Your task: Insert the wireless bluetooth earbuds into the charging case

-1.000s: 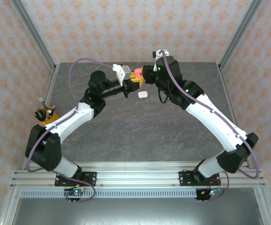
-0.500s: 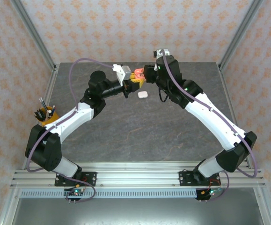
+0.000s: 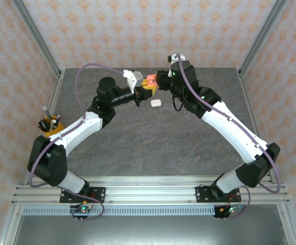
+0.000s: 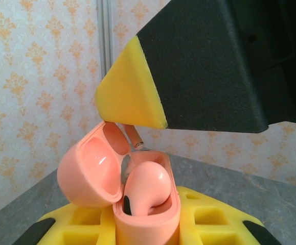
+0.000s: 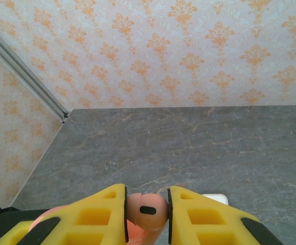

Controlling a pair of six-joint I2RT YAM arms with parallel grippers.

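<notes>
My left gripper [image 4: 145, 222] is shut on a salmon pink charging case [image 4: 158, 224], held upright with its lid [image 4: 86, 168] swung open. One pink earbud [image 4: 146, 185] sits in a socket of the case. Right above it, my right gripper [image 5: 146, 208] is shut on a second pink earbud [image 5: 148, 211]. That earbud's stem [image 4: 134, 137] points down at the case's free socket, just short of it. From above, both grippers meet at the table's back middle, the left gripper [image 3: 140, 92] below the right gripper [image 3: 154, 80].
A closed white case [image 3: 156, 102] lies on the grey table [image 3: 153, 138] just in front of the grippers, also seen at the white case [image 5: 214, 197]. A yellow pen cup [image 3: 50, 125] stands at the left edge. Patterned walls close the back and sides.
</notes>
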